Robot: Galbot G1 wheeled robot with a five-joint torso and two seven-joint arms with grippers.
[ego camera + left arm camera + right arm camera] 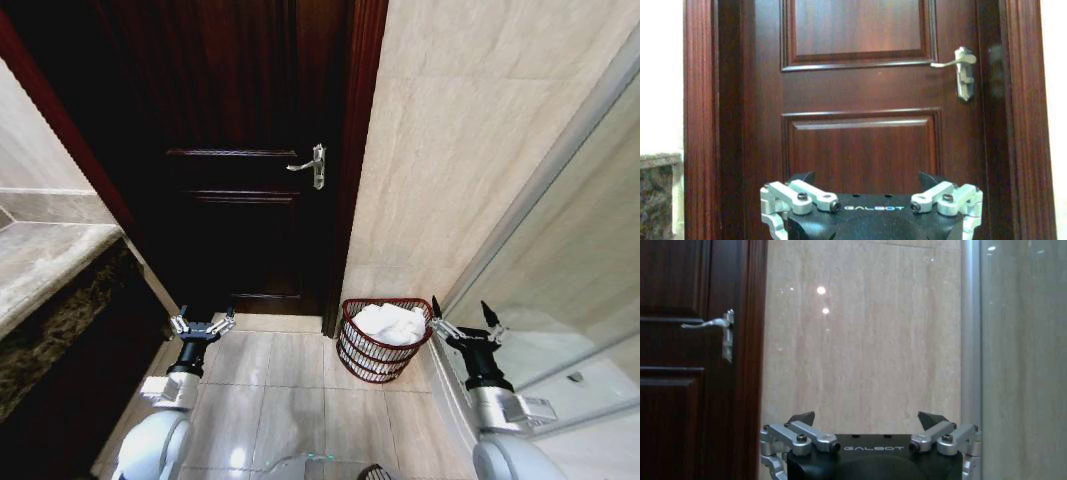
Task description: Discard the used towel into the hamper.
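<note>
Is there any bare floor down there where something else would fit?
Yes: the tiled floor between the dark door and the robot's base, flanked by the left gripper and the hamper. It is tight on the right, where the towel-filled hamper sits against the wall beside the right gripper and glass panel.

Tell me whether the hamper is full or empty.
Full: white towel is piled up to the hamper rim, beside the door.

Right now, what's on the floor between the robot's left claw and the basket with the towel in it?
Nothing but bare floor tiles, seen in the head view. The left gripper hangs open by the door, and the hamper holds the white towel.
</note>
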